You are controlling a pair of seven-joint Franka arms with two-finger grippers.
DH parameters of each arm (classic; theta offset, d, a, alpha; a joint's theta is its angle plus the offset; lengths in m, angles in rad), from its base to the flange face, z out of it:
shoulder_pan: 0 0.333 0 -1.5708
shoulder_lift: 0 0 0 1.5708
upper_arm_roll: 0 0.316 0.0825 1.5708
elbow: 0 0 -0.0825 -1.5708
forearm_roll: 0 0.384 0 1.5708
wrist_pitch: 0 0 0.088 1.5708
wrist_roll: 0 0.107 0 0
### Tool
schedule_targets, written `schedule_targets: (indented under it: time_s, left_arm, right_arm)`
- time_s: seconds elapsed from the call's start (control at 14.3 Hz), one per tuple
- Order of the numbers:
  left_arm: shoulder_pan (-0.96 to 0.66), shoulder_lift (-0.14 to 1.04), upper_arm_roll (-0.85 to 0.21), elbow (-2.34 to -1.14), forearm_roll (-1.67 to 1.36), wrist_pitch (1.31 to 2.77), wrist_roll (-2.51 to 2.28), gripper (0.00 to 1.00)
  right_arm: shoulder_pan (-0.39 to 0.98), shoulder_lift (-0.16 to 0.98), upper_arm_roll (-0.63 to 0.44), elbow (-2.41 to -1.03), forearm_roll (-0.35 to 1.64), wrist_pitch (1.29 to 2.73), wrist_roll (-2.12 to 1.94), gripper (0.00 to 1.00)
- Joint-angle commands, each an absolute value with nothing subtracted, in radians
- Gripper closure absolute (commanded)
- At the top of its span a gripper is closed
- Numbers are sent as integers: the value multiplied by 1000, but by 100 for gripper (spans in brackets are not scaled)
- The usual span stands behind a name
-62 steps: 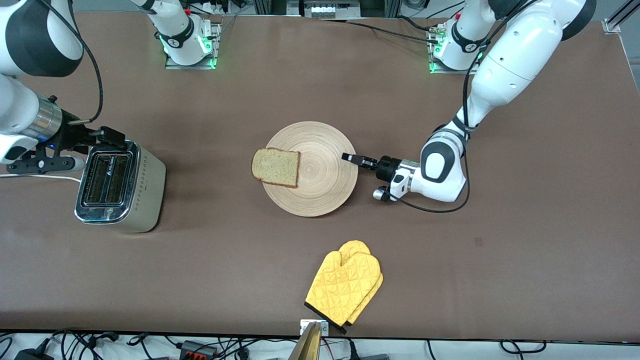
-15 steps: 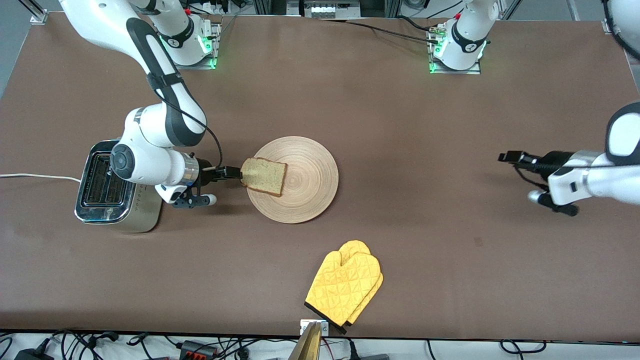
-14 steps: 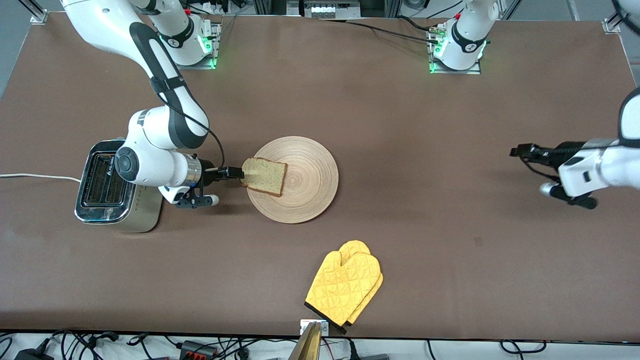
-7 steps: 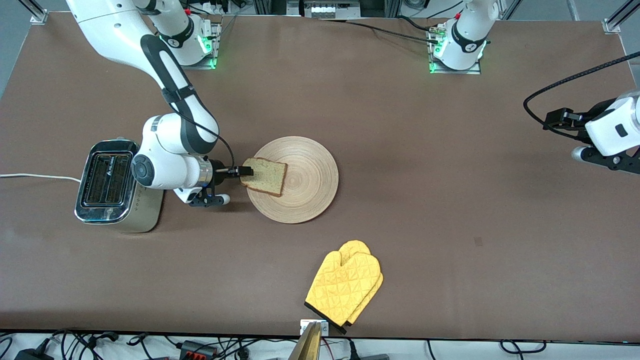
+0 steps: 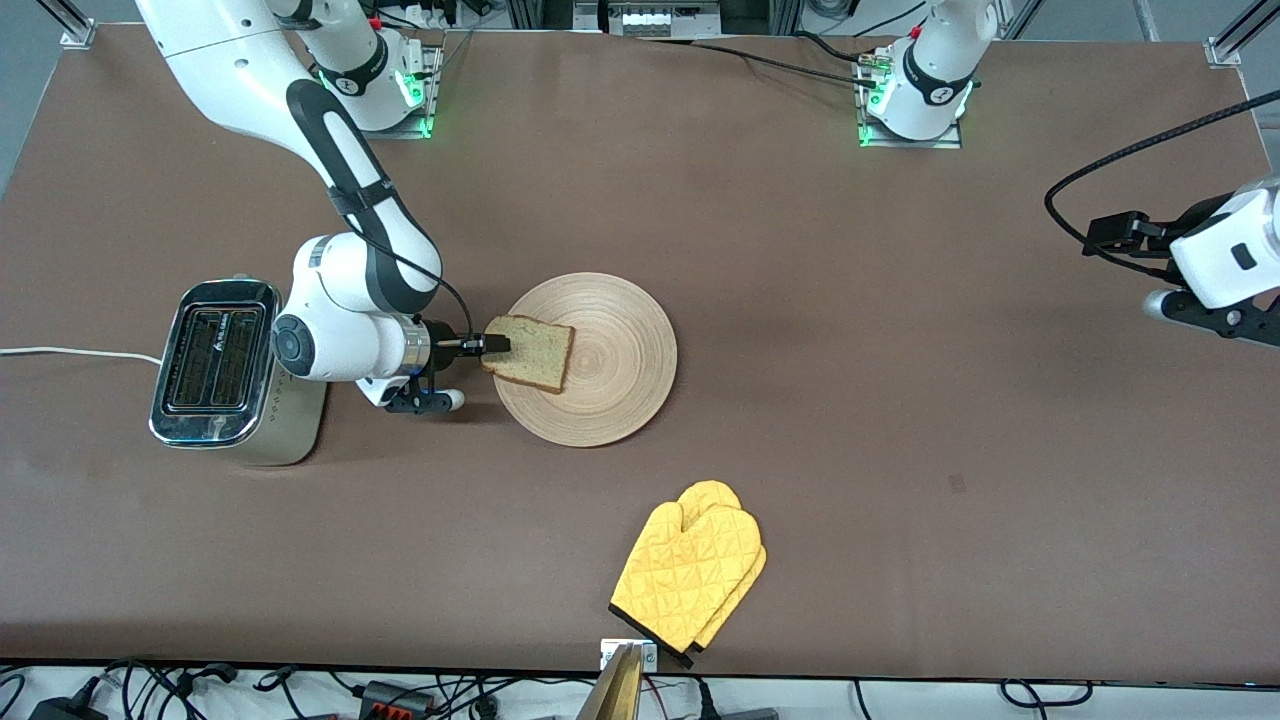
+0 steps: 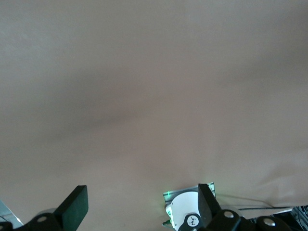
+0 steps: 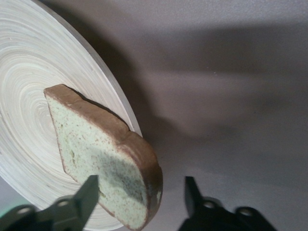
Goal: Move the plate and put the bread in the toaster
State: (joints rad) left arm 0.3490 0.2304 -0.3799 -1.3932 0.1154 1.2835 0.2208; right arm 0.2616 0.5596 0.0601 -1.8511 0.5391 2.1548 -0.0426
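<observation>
The wooden plate [image 5: 610, 370] lies mid-table, and the bread [image 5: 530, 353] rests on it, overhanging the rim on the toaster's side. My right gripper [image 5: 492, 345] is low between toaster and plate, open. Its fingers straddle the bread's overhanging end. In the right wrist view one finger lies over the bread [image 7: 96, 149] face, the other stands apart from the crust, the gripper [image 7: 140, 190] above the plate [image 7: 29, 96] rim. The toaster [image 5: 215, 370] stands at the right arm's end. My left gripper [image 5: 1100, 235] hangs open and empty over bare table at the left arm's end, also open in its wrist view [image 6: 142, 202].
Yellow oven mitts [image 5: 690, 572] lie near the table's front edge, nearer the camera than the plate. A white cord [image 5: 70, 352] runs from the toaster off the table's end. The left arm's base [image 6: 185, 216] shows in the left wrist view.
The plate has shifted toward the toaster since the earliest frame. My left gripper let go, opened and drew back to its end. My right gripper slid forward until its fingers straddle the bread.
</observation>
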Motion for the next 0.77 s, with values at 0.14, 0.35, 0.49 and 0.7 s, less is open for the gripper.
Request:
schedule_targets:
  time_s: [0.14,0.35,0.49,0.7]
  left_arm:
    - [345,247,-380,-1344,152,1262,181,0]
    - [341,220,-374,-1361,150,1296,138,0]
    - [258,171,-265,-1419,129,1316,63,0]
    - [121,53,-98,-1578,69,1440,58,0]
  right_arm:
    - [272,558,67,-1858,575,2174,-63,38]
    - [273,561,67,-1855,577,2172,-63,61]
    - [272,560,67,-1853,577,2169,-60,75]
    - [273,545,67,-1847,577,2158,-57,86]
